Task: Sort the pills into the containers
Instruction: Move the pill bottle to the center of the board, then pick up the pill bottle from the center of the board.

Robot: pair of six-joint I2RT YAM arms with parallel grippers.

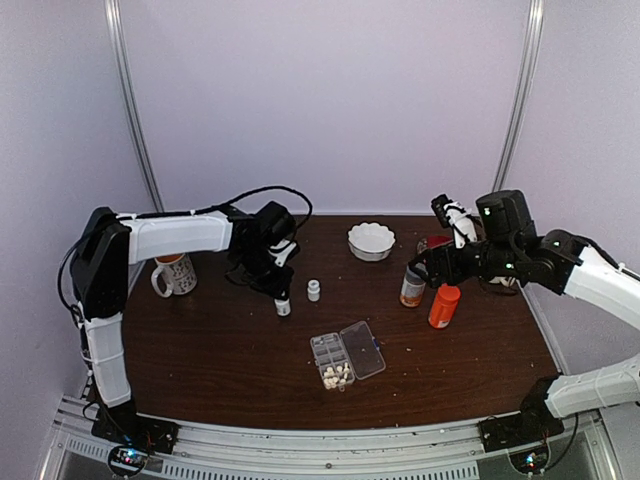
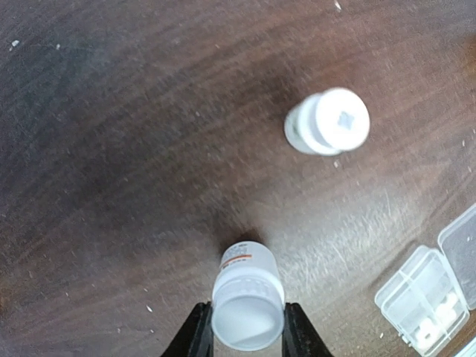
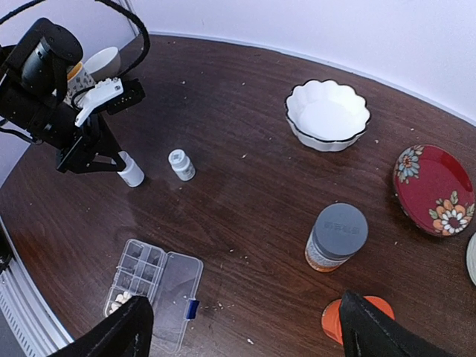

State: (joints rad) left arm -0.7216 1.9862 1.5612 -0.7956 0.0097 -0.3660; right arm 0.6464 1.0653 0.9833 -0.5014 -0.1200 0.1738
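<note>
The clear organiser box (image 1: 346, 357) lies open at the front middle, its lid folded to the right. Cream-white pills (image 1: 337, 377) fill its near cells. It also shows in the left wrist view (image 2: 428, 301) and the right wrist view (image 3: 152, 286), with the pills (image 3: 119, 303) at its near end. My left gripper (image 1: 281, 297) is shut on a small white bottle (image 2: 248, 301) standing on the table. A second small white bottle (image 2: 327, 121) stands apart to its right. My right gripper (image 3: 245, 335) is wide open and empty, raised over the orange bottle (image 1: 444, 306).
A jar with a grey lid (image 1: 413, 287) stands beside the orange bottle. A white scalloped bowl (image 1: 371, 241) and a red flowered plate (image 3: 433, 190) sit at the back. A mug (image 1: 175, 274) stands at the left by my left arm.
</note>
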